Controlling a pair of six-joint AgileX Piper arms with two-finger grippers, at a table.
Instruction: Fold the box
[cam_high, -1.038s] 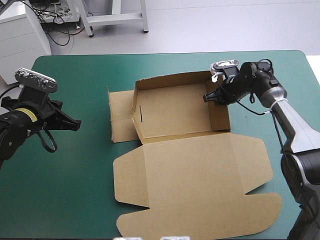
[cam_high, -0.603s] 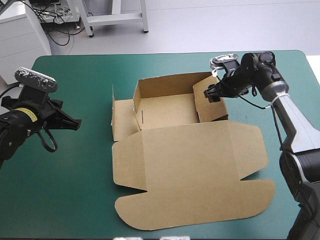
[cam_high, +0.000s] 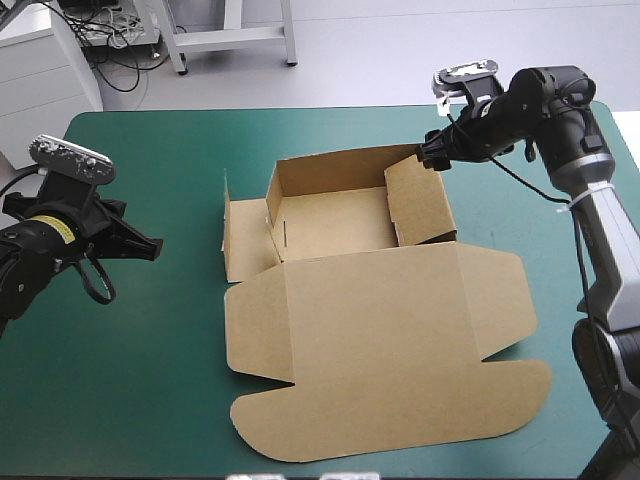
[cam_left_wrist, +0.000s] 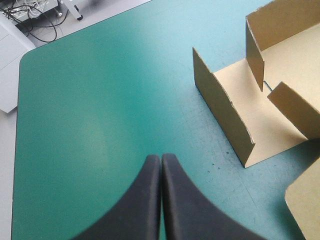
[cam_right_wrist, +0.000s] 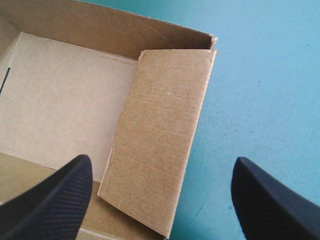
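Risks losing the right wall (cam_high: 418, 202), which leans inward, untucked, and may flop flat or sag lower, because the right gripper (cam_high: 428, 160), upper right in the high view, hovers just off its far corner with black fingers (cam_right_wrist: 50, 200) spread wide, gripping nothing. Mid-frame on the teal-green tabletop (cam_high: 150, 380), the brown box (cam_high: 330, 222): matte, stiff corrugated board with creased hinges, far wall (cam_high: 340, 168) upright, left flaps (cam_high: 245, 240) half raised, broad lid (cam_high: 390, 370) flat toward the lower edge, tabs rounded. Leaves the left gripper (cam_high: 152, 247) idle at mid-left, fingers pressed together into one point, well apart from the board.
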